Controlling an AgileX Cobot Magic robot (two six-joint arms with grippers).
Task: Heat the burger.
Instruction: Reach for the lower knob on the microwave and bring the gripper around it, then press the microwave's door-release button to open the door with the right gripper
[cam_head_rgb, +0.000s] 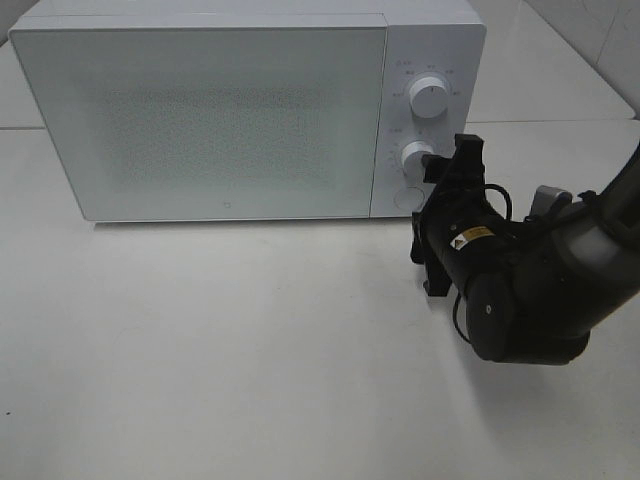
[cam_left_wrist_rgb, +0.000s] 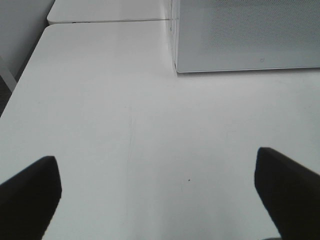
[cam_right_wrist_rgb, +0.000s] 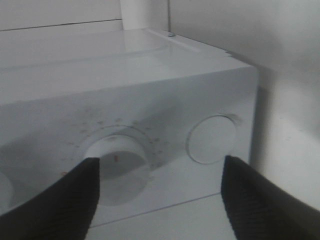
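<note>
Noting right pincer (cam_right_wrist_rgb: 160, 164) spread apart, knob (cam_right_wrist_rgb: 119, 169) just ahead between its fingers, one finger hiding the knob's edge. Left pincer (cam_left_wrist_rgb: 156, 159) gapes wide above the table (cam_left_wrist_rgb: 125, 100). Burger: we find it in no view; frosted microwave door (cam_head_rgb: 220, 120) is shut.

Yellow sticker (cam_head_rgb: 472, 236) on the black arm housing (cam_head_rgb: 520, 300): behind the right fingers (cam_right_wrist_rgb: 65, 200); dark print, too small to read.
Scale around the upper white round knob (cam_head_rgb: 430, 98): grey figures, illegible.
Scale around the lower white round knob (cam_right_wrist_rgb: 117, 167): between the right fingers; faint ticks and figures, blurred; small red mark (cam_right_wrist_rgb: 116, 158) on the knob.
Grey mark (cam_head_rgb: 222, 209) low on the white microwave door (cam_head_rgb: 200, 120): tiny, unreadable.
Readable words: none.
</note>
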